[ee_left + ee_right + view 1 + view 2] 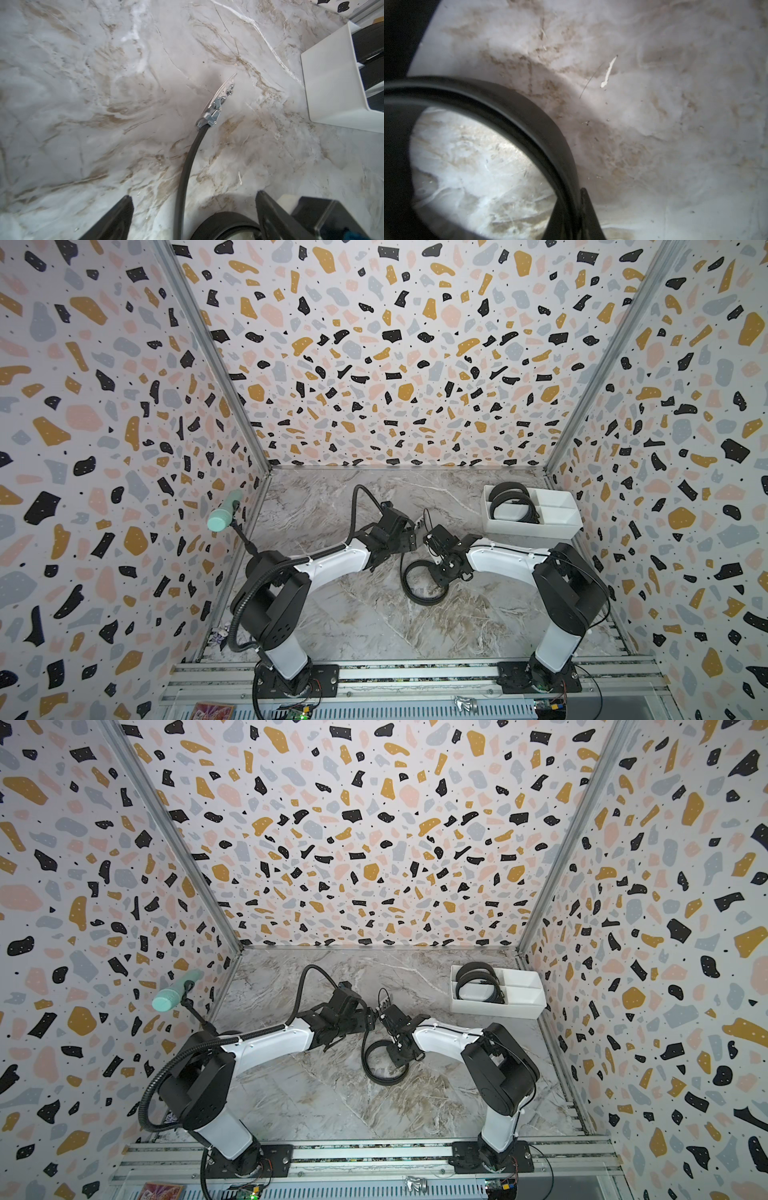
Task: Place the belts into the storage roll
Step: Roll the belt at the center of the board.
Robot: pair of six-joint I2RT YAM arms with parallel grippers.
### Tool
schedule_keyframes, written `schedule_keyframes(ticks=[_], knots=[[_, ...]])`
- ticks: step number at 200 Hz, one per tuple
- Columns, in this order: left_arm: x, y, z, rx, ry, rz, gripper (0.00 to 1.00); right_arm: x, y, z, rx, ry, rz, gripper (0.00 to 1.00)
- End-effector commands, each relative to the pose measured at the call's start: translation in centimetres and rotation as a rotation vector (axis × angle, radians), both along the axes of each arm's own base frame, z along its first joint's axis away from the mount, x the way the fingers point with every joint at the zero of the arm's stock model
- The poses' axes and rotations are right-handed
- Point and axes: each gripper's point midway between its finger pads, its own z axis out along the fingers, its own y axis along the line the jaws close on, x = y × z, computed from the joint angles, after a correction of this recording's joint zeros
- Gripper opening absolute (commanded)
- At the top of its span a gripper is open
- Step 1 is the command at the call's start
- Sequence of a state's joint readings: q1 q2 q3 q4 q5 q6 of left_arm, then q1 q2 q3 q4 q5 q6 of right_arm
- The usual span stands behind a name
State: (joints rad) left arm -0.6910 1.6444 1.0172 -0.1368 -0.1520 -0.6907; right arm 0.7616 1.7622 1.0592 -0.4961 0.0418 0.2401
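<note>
A black belt (415,593) lies looped on the marble table in both top views. Its silver buckle (220,99) rests toward the back. In the right wrist view my right gripper (579,209) is shut on the loop's strap (529,116). My left gripper (193,194) is open, and the strap (185,166) runs between its fingers (116,218) without touching either. The two grippers nearly meet at table centre (411,537) (436,576). The white storage roll (532,526) sits back right. Coiled black belts (509,502) fill its left compartment.
A green-headed microphone (222,514) on a gooseneck stands at the left wall. A ribbed cable hose (359,497) arches over the left arm. Patterned walls close three sides. An aluminium rail (415,676) runs along the front. The tray's right compartments (557,506) hold nothing.
</note>
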Motion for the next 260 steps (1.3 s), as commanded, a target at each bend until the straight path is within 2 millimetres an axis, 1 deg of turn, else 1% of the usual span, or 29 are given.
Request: schedule_keyframes(ticks=[1, 14, 22, 38, 62, 79, 106, 123, 136, 164, 179, 205, 242, 260], knots=[[-3.0, 2.8, -2.4, 0.089, 0.074, -0.006, 0.84, -4.3, 0.0, -2.4, -0.013, 0.163, 0.056, 0.0], [-4.3, 2.6, -2.3, 0.055, 0.085, -0.024, 0.8, -4.2, 0.0, -2.4, -0.014, 0.161, 0.055, 0.0], [-5.0, 2.1, -2.2, 0.04, 0.091, -0.045, 0.78, -4.2, 0.0, -2.3, -0.015, 0.159, 0.054, 0.0], [-6.5, 0.7, -2.5, 0.022, 0.119, -0.096, 0.74, -4.1, 0.1, -2.2, -0.016, 0.157, 0.054, 0.0], [-7.7, -1.3, -3.1, 0.018, 0.15, -0.159, 0.71, -4.0, 0.1, -2.2, -0.019, 0.156, 0.055, 0.0], [-8.2, -2.3, -4.0, 0.035, 0.167, -0.195, 0.68, -4.0, 0.1, -2.2, -0.018, 0.156, 0.056, 0.0], [-9.3, -3.4, -6.0, 0.092, 0.208, -0.257, 0.61, -4.1, 0.1, -2.3, -0.02, 0.158, 0.055, 0.0], [-9.2, -3.2, -6.9, 0.16, 0.208, -0.273, 0.54, -4.0, 0.1, -2.1, -0.017, 0.153, 0.055, 0.0], [-8.9, -3.0, -7.4, 0.202, 0.204, -0.274, 0.51, -4.0, 0.2, -2.1, -0.015, 0.153, 0.054, 0.0], [-7.9, -2.4, -7.4, 0.278, 0.172, -0.26, 0.44, -4.2, 0.3, -2.2, -0.011, 0.156, 0.057, 0.0], [-7.6, -2.2, -7.5, 0.3, 0.167, -0.257, 0.36, -4.3, 0.4, -2.3, -0.011, 0.158, 0.06, 0.0], [-7.8, -1.9, -8.1, 0.321, 0.18, -0.257, 0.25, -4.4, 0.5, -2.3, -0.013, 0.162, 0.064, 0.0], [-7.6, -1.7, -8.3, 0.337, 0.178, -0.248, 0.14, -4.5, 0.9, -2.3, -0.008, 0.162, 0.067, 0.0], [-7.5, -1.9, -8.2, 0.344, 0.172, -0.25, 0.03, -4.5, 1.0, -2.2, -0.005, 0.164, 0.065, 0.01]])
